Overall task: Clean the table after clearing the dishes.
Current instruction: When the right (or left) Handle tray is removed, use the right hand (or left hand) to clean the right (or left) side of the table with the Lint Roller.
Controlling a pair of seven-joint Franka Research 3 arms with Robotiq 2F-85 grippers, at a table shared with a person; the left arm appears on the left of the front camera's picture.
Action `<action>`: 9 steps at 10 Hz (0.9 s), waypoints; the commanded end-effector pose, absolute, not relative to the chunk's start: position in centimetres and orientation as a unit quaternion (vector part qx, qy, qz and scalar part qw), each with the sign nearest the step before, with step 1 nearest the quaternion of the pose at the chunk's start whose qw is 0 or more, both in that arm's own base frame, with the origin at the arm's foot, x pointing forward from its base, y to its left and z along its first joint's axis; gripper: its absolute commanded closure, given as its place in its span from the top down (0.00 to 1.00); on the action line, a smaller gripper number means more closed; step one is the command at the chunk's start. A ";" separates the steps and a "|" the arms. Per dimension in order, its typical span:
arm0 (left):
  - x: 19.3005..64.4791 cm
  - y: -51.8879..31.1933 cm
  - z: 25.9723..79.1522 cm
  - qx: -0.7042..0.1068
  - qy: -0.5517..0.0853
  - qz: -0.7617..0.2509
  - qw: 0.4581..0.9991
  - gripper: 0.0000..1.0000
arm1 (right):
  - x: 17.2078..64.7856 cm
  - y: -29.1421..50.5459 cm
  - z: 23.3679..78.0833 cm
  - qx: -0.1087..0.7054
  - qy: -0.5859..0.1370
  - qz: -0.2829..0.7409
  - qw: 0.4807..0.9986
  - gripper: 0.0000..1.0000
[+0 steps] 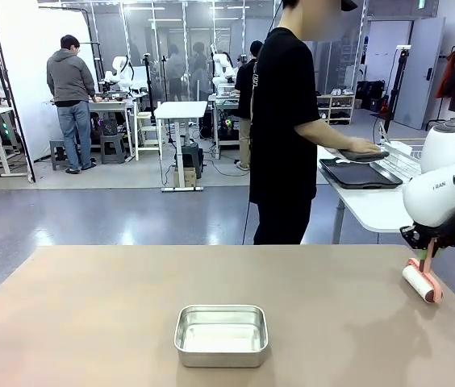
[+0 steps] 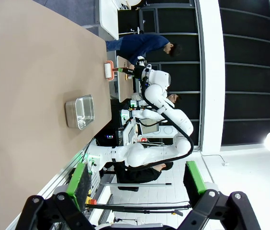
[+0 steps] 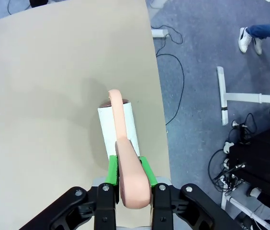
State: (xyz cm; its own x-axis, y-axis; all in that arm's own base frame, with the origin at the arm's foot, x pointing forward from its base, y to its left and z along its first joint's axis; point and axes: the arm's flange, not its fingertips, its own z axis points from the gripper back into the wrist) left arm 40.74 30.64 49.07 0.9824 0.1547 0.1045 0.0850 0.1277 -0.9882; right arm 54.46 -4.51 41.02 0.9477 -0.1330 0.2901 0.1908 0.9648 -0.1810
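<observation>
One lint roller [image 3: 117,125] is clamped in the right gripper [image 3: 128,171], touching the desk [image 1: 90,314] at its right edge; the bare top stretches leftward. Left gripper [image 2: 135,179] stands apart.

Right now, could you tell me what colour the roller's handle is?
Pale pink handle; the right wrist view shows it best.

The tan table [image 1: 90,314] carries a steel pan [image 1: 222,334] near its near edge and a lint roller [image 1: 422,283] resting at its right edge.

Tan table [image 1: 90,314], pink-handled white roller [image 3: 118,129]
</observation>
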 end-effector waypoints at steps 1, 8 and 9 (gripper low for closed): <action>40.5 30.8 49.2 -0.659 -0.093 0.026 0.746 1.00 | 53.8 -5.5 41.3 -0.078 -0.135 -0.098 0.983 0.22; 40.5 30.8 49.2 -0.659 -0.093 0.026 0.746 1.00 | 53.0 -7.5 52.1 -0.052 -0.187 -0.103 0.976 0.22; 40.5 30.8 49.2 -0.659 -0.093 0.026 0.746 1.00 | 52.8 -7.5 53.1 -0.047 -0.196 -0.103 0.974 0.22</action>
State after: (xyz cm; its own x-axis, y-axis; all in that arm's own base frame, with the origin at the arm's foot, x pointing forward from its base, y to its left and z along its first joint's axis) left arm 40.74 30.64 49.07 0.9824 0.1548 0.1045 0.0850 0.1277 -0.9882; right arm 53.02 -7.38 52.50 0.8979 -0.1914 0.3963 0.2379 0.9687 -0.0713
